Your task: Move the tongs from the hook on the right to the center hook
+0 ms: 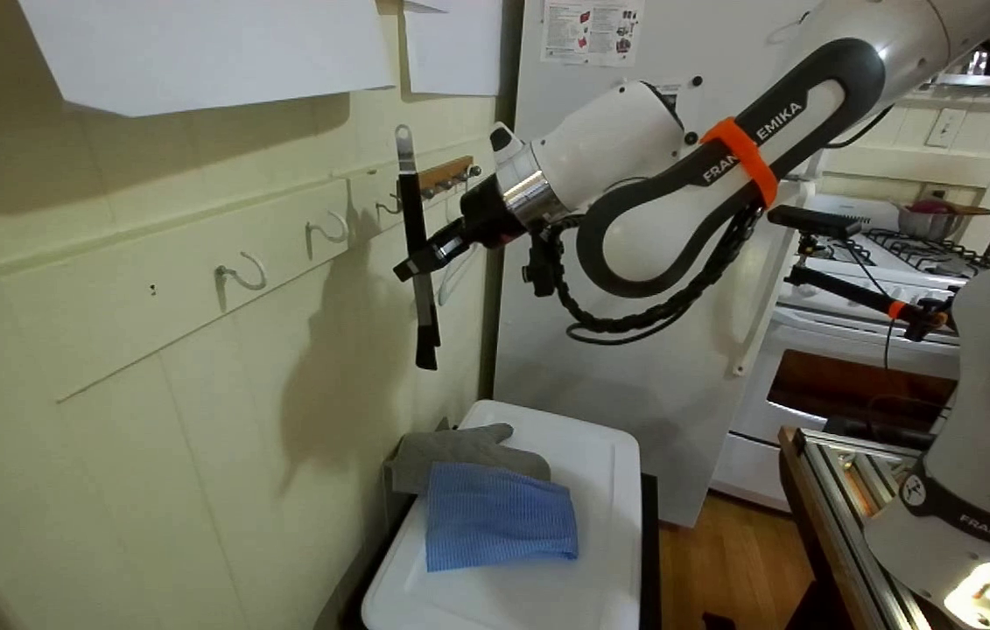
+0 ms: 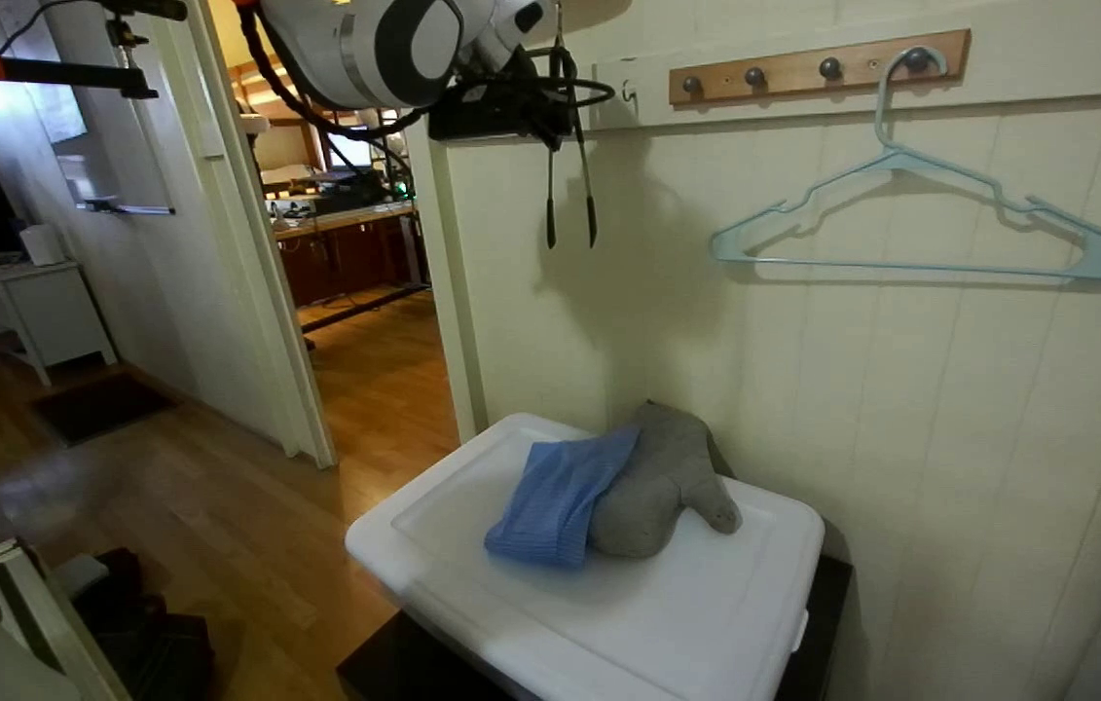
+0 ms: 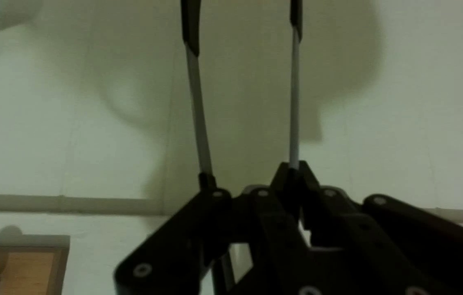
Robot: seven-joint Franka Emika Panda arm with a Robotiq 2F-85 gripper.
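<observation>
From here the tongs (image 1: 414, 219) look unhooked: the gripper (image 3: 292, 166), jaws pinched tight on one of their arms, holds them near the wall (image 1: 223, 429), with only the center hook (image 1: 326, 236) hanging left to do.

Tongs (image 3: 199, 114), tips seemingly beyond the wrist view's top edge.

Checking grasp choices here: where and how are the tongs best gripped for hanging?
Probably one black handle of the tongs, from the room side, facing the wall: the tongs hang nearly upright, tips down, slim handles apart, so a pinch there leaves the rounded top free.
</observation>
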